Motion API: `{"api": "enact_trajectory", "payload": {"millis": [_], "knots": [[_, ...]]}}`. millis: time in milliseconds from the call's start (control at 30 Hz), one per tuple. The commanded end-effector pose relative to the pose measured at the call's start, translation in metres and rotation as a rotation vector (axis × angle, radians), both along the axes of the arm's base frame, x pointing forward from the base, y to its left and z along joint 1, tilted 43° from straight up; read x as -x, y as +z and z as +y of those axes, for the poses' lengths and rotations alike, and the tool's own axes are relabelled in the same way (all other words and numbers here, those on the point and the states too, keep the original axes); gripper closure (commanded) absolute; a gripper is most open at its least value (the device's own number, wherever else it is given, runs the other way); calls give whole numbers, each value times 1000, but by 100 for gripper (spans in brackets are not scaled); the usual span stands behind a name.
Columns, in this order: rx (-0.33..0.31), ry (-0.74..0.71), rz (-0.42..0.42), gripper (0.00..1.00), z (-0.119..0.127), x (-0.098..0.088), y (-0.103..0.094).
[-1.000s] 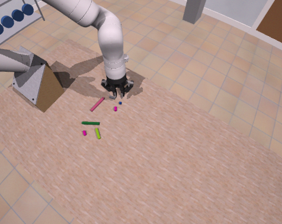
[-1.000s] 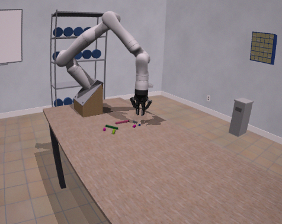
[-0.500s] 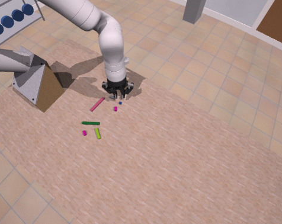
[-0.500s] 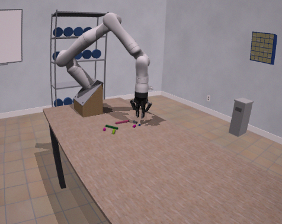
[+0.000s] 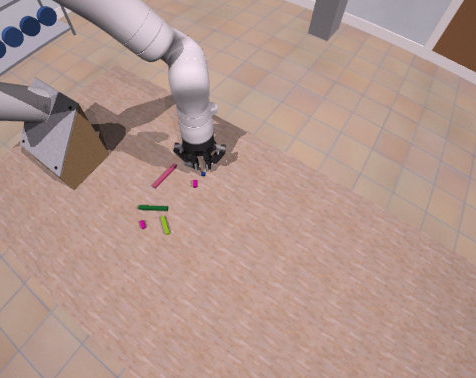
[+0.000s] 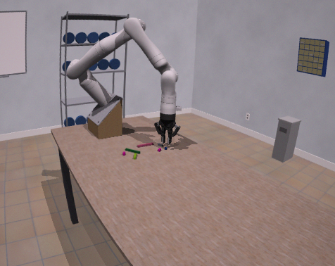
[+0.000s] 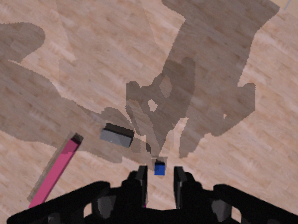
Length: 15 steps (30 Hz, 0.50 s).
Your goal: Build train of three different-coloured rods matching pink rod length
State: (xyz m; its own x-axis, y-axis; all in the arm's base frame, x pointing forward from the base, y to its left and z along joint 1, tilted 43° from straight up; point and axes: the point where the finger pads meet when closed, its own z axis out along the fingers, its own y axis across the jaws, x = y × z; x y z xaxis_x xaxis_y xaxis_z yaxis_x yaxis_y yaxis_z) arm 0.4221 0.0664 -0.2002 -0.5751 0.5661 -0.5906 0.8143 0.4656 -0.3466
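My gripper (image 5: 202,168) (image 6: 166,143) (image 7: 160,176) is low over the table, its fingers narrowed but open. The small blue rod (image 5: 203,173) (image 6: 165,148) (image 7: 159,168) lies between the fingertips with a gap on each side. A grey rod (image 7: 117,136) lies just left of it. The pink rod (image 5: 164,176) (image 6: 145,144) (image 7: 57,170) lies further left. A magenta rod (image 5: 195,183) (image 6: 159,150) lies near the gripper, and a second magenta rod (image 5: 142,224) (image 6: 124,153) lies further off. The green rod (image 5: 153,207) (image 6: 132,150) and the lime rod (image 5: 165,225) (image 6: 134,156) lie close together.
The arm's wedge-shaped base (image 5: 66,142) (image 6: 106,123) stands at the table's back left corner. A metal shelf (image 6: 92,70) with blue discs stands behind the table. The table edge (image 6: 65,155) runs along the left.
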Motion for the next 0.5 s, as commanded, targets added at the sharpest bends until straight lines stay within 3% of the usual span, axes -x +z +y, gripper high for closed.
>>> {"api": "enact_trajectory", "payload": {"millis": [0, 467], "knots": [[-8, -12, -16, 76, -3, -3, -5], [-8, -12, -16, 76, -8, -4, -10]]}}
